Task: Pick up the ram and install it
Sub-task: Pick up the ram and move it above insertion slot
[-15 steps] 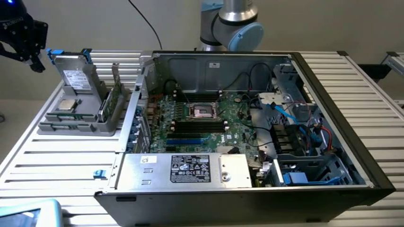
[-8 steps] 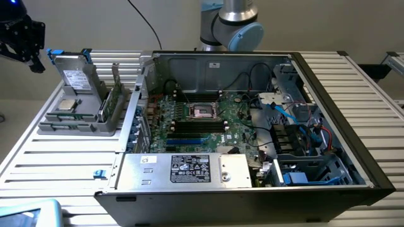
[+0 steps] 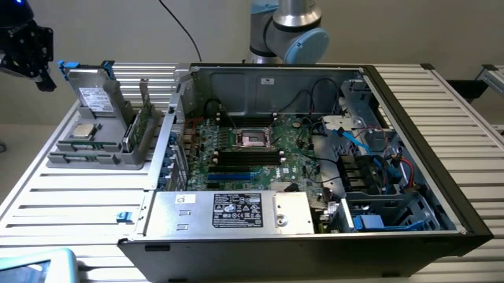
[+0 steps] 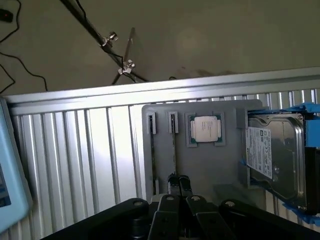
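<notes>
Two thin green ram sticks [image 3: 136,131] stand on edge in a grey holder [image 3: 94,159] at the exterior view's left, outside the computer case. The wrist view looks down on them edge-on as two thin dark lines [image 4: 173,150] in the holder's [image 4: 210,170] slots. My gripper [image 3: 43,79] hangs well above and beyond the holder at the exterior view's far left. Its fingers [image 4: 178,181] are shut together with nothing between them. The open case [image 3: 409,135] shows the motherboard with black memory slots [image 3: 248,156] below the processor socket.
The holder also carries a processor chip [image 4: 205,129] and a hard drive [image 4: 275,155] in a blue frame. Cables, a power supply [image 3: 228,211] and drive bays crowd the case. A ribbed metal table [image 3: 71,200] lies under everything. A pale blue object [image 4: 10,185] lies near the table's edge.
</notes>
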`<move>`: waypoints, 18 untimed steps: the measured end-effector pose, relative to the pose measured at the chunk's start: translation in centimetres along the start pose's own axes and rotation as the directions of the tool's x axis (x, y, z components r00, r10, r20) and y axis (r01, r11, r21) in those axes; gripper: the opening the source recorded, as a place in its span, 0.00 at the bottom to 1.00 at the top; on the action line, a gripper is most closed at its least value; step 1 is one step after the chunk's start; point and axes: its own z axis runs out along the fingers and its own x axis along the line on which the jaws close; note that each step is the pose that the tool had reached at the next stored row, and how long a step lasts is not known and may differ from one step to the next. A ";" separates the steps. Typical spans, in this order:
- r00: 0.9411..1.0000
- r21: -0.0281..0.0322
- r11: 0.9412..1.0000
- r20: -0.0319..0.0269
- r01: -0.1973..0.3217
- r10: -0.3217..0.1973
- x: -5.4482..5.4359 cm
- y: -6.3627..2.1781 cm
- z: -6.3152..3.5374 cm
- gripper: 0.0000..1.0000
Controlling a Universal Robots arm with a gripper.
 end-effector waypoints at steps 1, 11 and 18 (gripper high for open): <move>1.000 0.000 1.000 0.000 0.000 0.000 0.0 0.00 0.00 0.11; 1.000 0.000 1.000 0.000 0.000 0.000 0.0 -0.07 0.22 0.49; 1.000 0.000 1.000 0.000 0.001 -0.001 0.0 -0.39 1.47 0.49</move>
